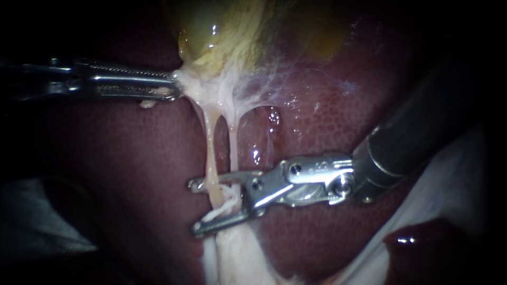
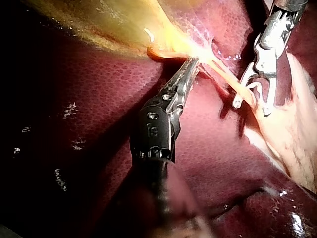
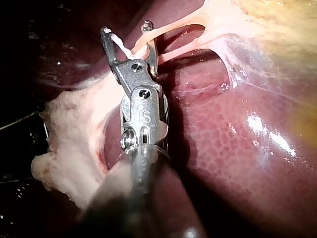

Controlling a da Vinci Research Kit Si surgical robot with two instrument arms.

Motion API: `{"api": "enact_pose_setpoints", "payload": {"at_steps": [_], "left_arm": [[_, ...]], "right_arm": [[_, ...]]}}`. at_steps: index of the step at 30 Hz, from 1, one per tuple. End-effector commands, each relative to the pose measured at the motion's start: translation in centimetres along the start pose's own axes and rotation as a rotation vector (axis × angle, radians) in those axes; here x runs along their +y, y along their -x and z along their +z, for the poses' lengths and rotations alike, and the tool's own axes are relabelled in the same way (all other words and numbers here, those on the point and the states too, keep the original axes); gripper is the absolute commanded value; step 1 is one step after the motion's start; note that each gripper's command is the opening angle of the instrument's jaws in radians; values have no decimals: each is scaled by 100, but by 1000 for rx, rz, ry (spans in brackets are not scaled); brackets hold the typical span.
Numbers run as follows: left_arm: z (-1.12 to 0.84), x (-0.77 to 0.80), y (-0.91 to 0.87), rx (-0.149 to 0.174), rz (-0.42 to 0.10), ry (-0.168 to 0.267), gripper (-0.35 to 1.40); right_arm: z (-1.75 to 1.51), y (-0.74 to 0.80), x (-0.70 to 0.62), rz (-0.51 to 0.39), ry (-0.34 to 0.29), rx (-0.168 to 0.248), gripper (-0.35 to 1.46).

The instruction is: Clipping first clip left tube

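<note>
**Open jaws straddle the left tube over the liver**

The liver fills the endoscope view as a dark red, mottled, wet surface. The yellowish gallbladder lies at its upper edge. Beyond the liver's lower right edge is a pale sheet; whether it is cloth or tissue cannot be told. The surroundings are dark on all sides.

Pale tissue gathers below the gallbladder, and two thin tubes run down from it across the liver. These are the left tube and, just beside it, the right tube. Both end in a white lump at the liver's lower edge.

The left instrument comes in level, its shaft nearly parallel to the liver's upper edge. Its long, slim jaws are clamped on the pale tissue beneath the gallbladder, which is drawn out taut towards them. The left wrist view shows the same instrument reaching forward over the liver, its tip buried in that tissue.

The right instrument slants down from the upper right, then bends at its wrist to lie almost level. Its jaws are spread wide, one on each side of the left tube's low end, just above the white lump. A clear gap remains, so they are not gripping it. An open white clip lies between the jaws. In the right wrist view the spread jaws bracket the same tube.
</note>
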Motion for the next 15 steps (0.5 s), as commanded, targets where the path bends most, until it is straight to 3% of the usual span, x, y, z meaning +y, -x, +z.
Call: {"api": "enact_pose_setpoints", "payload": {"at_steps": [1, 7, 15], "left_arm": [[0, 0, 0, 0, 1, 2, -35], [0, 0, 0, 0, 1, 2, -35], [0, 0, 0, 0, 1, 1, -35]], "right_arm": [[0, -2, -5, 0, -4, -1, 45], [-2, -8, -14, 5, -12, 3, 31], [-8, -5, -12, 6, -17, -3, -14]]}}
